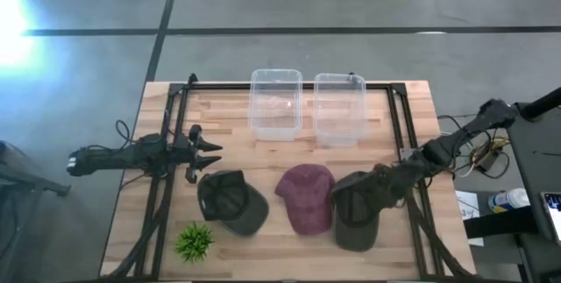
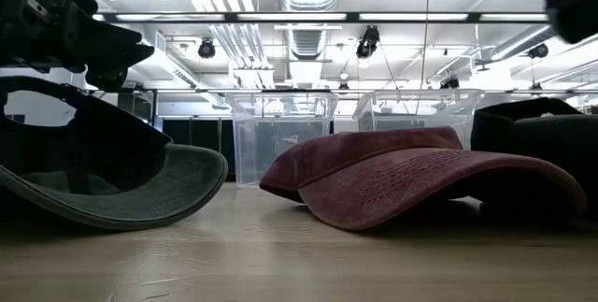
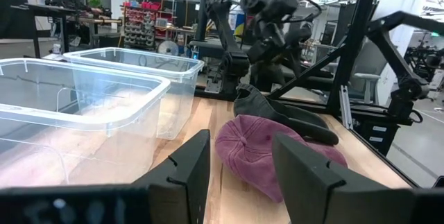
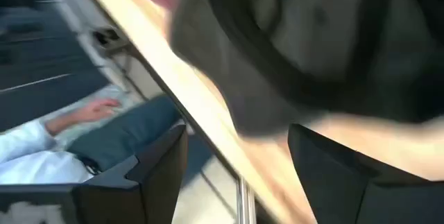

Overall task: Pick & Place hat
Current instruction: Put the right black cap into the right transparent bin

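Three caps lie on the wooden table. A dark olive cap [image 1: 230,201] lies at the near left, its hollow side up. A maroon cap [image 1: 306,197] lies in the middle on its rim and brim. A dark cap [image 1: 354,210] lies at the near right. My left gripper [image 1: 209,152] hangs open just beyond the olive cap's far left side, above the table; its wrist view [image 3: 239,182] looks toward the maroon cap [image 3: 274,148]. My right gripper [image 1: 387,183] is open at the dark cap's right side; the cap [image 4: 291,37] fills its wrist view just ahead of the fingers. My right gripper is open with its fingers [image 4: 163,172] above the dark cap's edge [image 4: 277,123], coming from the table's right side. I cannot tell whether they touch the cap.
Two clear plastic bins [image 1: 276,103] [image 1: 340,108] stand side by side at the far middle. A small green plant [image 1: 195,241] stands at the near left. A black frame rail [image 1: 412,178] runs along the table's right side. A person's arm and leg [image 4: 69,148] show beyond the table's edge.
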{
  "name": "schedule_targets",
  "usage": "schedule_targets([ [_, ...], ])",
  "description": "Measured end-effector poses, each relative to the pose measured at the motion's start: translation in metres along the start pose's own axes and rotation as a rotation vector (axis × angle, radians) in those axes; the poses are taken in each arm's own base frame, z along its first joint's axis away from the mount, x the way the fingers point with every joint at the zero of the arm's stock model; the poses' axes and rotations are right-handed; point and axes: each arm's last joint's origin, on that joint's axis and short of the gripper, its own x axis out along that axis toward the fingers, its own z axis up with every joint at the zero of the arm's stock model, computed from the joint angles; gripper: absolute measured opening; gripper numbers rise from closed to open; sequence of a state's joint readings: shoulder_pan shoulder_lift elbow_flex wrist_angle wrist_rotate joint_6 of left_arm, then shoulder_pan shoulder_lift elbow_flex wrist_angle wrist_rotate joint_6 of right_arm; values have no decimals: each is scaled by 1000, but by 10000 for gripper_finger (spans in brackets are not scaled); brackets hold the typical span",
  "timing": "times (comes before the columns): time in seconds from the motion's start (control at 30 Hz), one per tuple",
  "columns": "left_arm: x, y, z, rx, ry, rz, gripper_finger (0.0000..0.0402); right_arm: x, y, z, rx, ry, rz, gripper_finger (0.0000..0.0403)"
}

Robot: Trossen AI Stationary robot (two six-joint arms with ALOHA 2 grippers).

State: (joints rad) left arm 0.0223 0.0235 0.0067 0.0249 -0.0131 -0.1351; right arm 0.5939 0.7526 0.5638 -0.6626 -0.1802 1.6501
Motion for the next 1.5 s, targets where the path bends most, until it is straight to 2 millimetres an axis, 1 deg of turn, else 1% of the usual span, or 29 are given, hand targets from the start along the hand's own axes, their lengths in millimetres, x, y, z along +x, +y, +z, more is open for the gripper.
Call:
schedule_targets([
  [0.07,0,0,0,0,0,0,149,2,5,-10,62,36,-52,247],
  [0.13,0,0,0,0,0,0,149,8,9,-19,121,65,-90,247],
  [0.23,0,0,0,0,0,0,149,24,9,-30,177,63,-138,247],
  [0.3,0,0,0,0,0,0,149,37,7,-33,208,37,-142,247],
  [0.43,0,0,0,0,-1,-1,149,64,1,-33,236,-19,-141,247],
  [0.57,0,0,0,0,-1,-1,149,82,-8,-29,234,-77,-230,247],
  [0.7,0,0,0,0,-1,-1,149,93,-16,-27,233,-106,-294,247],
  [0.9,0,0,0,0,0,-1,149,102,-17,-25,189,-162,-284,243],
  [0.97,0,0,0,0,0,-1,149,103,-19,-24,178,-176,-277,228],
  [1.03,0,0,0,0,0,-1,149,103,-18,-23,161,-179,-259,201],
  [1.1,0,0,0,0,0,-1,149,103,-18,-23,134,-189,-254,164],
  [1.3,0,0,0,0,0,-1,149,103,-15,-24,58,-178,-244,32],
  [1.37,0,0,0,0,0,-1,149,101,-9,-26,32,-165,-225,19],
  [1.43,0,0,0,0,0,-1,149,98,-3,-29,-1,-151,-206,17],
  [1.5,0,0,0,0,0,-1,149,93,8,-33,-53,-146,-170,15],
])
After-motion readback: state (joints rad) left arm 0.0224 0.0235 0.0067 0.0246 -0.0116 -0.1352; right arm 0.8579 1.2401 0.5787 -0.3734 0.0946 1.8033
